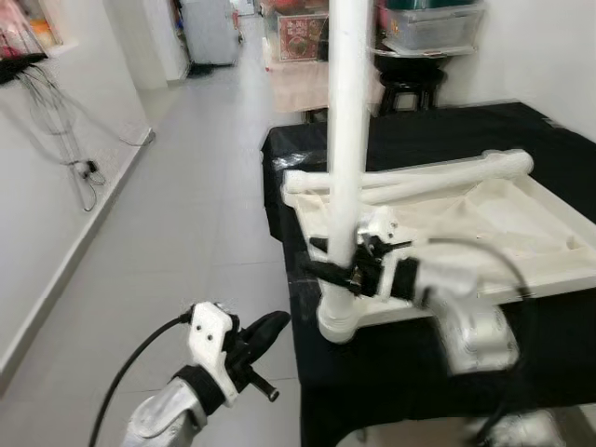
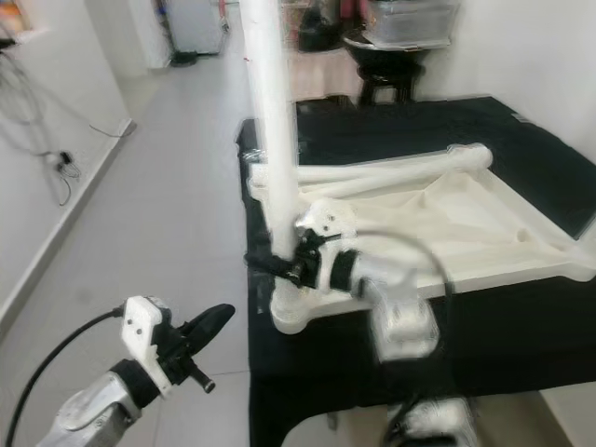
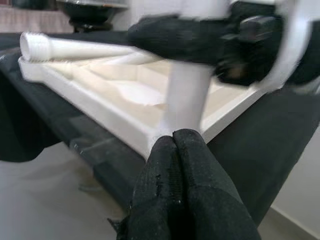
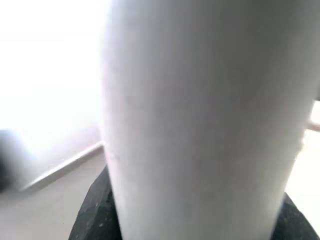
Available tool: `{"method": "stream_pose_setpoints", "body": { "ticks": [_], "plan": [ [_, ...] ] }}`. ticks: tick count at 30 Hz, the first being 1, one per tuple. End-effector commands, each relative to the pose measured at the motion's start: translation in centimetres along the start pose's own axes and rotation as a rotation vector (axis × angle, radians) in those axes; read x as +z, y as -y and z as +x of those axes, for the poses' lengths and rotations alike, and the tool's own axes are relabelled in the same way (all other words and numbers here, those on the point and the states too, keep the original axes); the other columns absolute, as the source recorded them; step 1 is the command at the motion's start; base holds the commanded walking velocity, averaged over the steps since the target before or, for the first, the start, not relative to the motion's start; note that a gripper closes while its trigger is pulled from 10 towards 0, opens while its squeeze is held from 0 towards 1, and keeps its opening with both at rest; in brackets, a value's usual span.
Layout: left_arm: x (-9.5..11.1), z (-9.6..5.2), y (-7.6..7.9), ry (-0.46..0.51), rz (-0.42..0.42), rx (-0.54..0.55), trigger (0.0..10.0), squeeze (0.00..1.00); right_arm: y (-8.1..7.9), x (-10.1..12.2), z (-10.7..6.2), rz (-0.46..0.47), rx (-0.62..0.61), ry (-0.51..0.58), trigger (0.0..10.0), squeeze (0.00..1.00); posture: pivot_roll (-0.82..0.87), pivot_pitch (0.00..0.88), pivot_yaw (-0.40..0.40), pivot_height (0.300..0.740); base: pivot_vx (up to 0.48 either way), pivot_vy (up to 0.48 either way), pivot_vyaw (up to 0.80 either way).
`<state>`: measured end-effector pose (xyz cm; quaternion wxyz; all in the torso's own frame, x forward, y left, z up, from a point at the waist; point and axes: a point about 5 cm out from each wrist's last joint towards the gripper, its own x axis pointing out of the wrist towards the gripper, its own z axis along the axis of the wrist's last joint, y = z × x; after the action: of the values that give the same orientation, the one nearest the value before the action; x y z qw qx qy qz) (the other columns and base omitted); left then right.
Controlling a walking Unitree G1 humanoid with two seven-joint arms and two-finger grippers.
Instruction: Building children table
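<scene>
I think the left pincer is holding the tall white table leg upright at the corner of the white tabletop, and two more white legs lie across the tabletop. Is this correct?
Not quite: the right pincer holds the tall white table leg upright, as the left eye view shows. The left pincer hangs closed over the floor. The rest stands: the leg is at the white tabletop's corner, and two more white legs lie across it.

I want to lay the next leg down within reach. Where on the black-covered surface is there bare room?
Free: the black cloth beyond the white tabletop, and the strip before it. Crowded: the near corner, where the right gripper clamps the upright leg; two loose legs lie on the far rim.
</scene>
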<state>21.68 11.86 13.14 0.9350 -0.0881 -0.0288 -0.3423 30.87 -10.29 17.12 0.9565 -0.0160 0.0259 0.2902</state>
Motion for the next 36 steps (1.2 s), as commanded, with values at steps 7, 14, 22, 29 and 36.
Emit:
{"method": "stream_pose_setpoints", "body": {
  "ticks": [7, 14, 22, 29, 36],
  "plan": [
    [-0.1, 0.1, -0.6, -0.014, -0.002, 0.018, 10.0, 0.0, -0.3, -2.9, -0.5, -0.011, -0.13, -0.129, 0.0, 0.0, -0.08, 0.0, 0.037, 0.74, 0.0, 0.0, 0.0],
    [-0.1, 0.3, -0.8, -0.007, 0.0, 0.043, 10.0, 0.0, -1.2, -0.6, 1.1, 0.068, 0.099, -0.034, 10.0, 1.0, -0.07, 0.0, 0.038, 0.74, 0.0, 0.0, 0.0],
    [-0.3, 0.5, -1.0, -0.016, -0.006, 0.033, 10.0, 0.0, -0.9, 2.0, 1.3, -0.065, 0.547, 0.043, 10.0, 0.36, -0.05, 0.0, 0.034, 0.74, 0.0, 0.0, 0.0],
    [-0.3, 0.4, -1.2, -0.022, 0.002, 0.035, 10.0, 0.0, 1.0, 1.9, 3.3, -0.078, 0.746, -0.054, 10.0, 0.0, -0.02, 0.0, 0.018, 0.74, 0.0, 0.0, 0.0],
    [-0.4, 0.4, -1.0, -0.022, 0.002, 0.035, 10.0, 0.0, 1.2, 2.0, 3.8, -0.017, 0.849, -0.086, 0.0, 0.0, -0.01, 0.0, 0.016, 0.74, 0.0, 0.0, 0.0]
  ]
}}
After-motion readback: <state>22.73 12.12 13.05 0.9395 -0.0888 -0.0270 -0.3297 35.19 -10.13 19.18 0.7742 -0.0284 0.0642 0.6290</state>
